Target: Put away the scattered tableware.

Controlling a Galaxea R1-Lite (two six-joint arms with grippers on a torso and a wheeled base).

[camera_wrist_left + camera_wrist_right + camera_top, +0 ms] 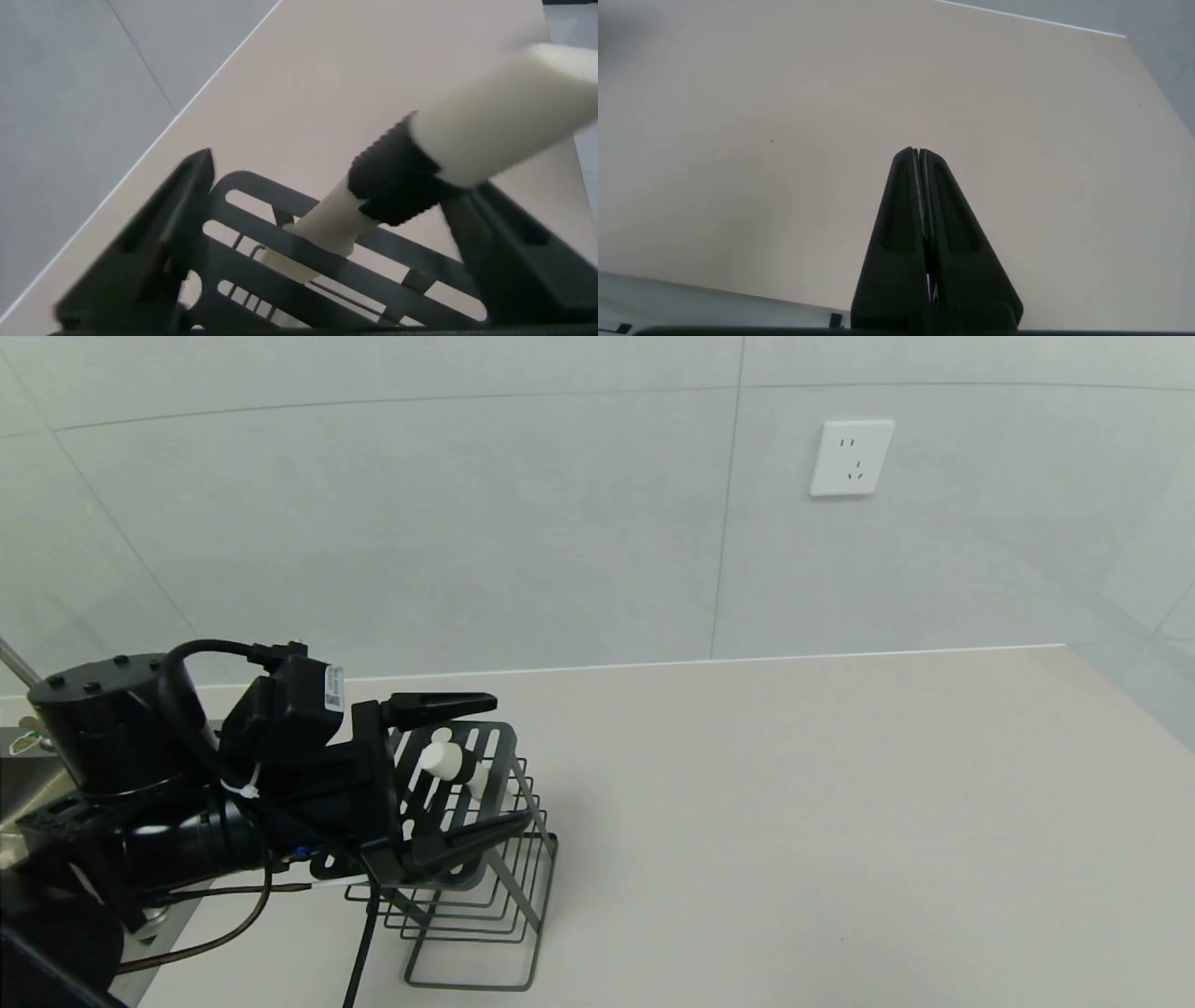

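A black wire cutlery rack (485,915) stands on the beige table (840,821) at the near left. One white utensil handle sticks up through its slotted top plate (234,229). In the left wrist view one white handle (486,103) with a black collar (397,177) leans into a slot. My left gripper (467,770) is open over the rack top, one finger on each side of the handle, and I see no contact with it. My right gripper (920,168) is shut on nothing, hovering over bare table.
A white wall socket (850,457) sits on the tiled wall behind. A metal sink edge (23,775) lies at the far left. The table stretches free to the right of the rack and ends at a right edge (1120,700).
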